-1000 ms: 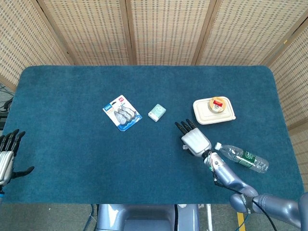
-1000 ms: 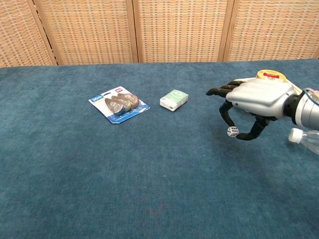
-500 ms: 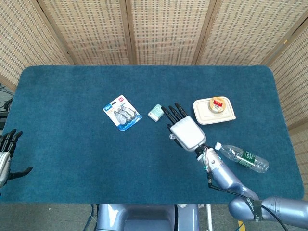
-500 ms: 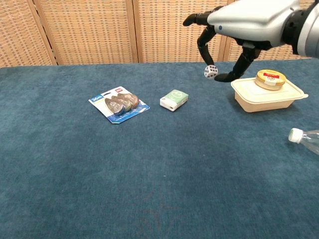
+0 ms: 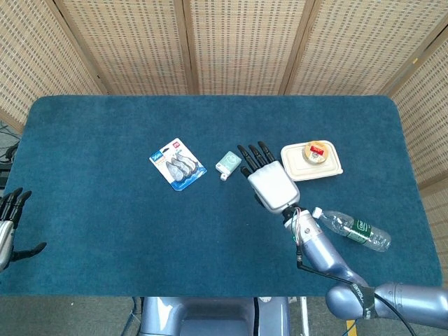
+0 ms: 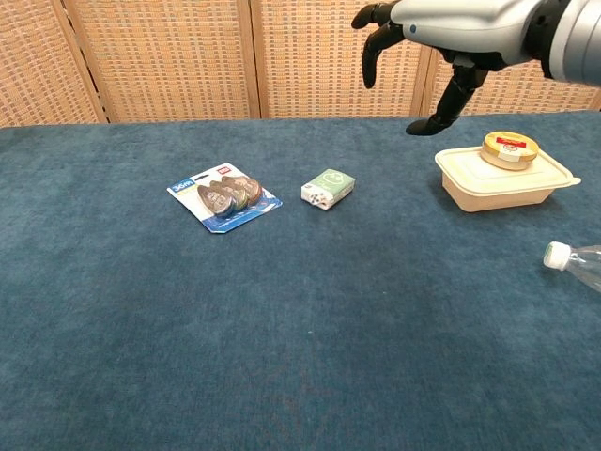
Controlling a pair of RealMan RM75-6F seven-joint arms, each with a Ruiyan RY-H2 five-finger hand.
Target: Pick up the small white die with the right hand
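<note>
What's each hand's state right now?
Left hand: open, holding nothing.
Right hand: open, holding nothing; the die is beside the green box, not in the hand.

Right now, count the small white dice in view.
1. The small white die lies beside the pale green box, near its front corner; the raised right hand holds nothing. None seems hidden.

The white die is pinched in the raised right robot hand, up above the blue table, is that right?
Not quite. The chest view shows the raised right robot hand holding nothing, with its fingers apart. The white die is down on the blue table, right beside the small green box. The robot hand is indeed up above the table.
</note>
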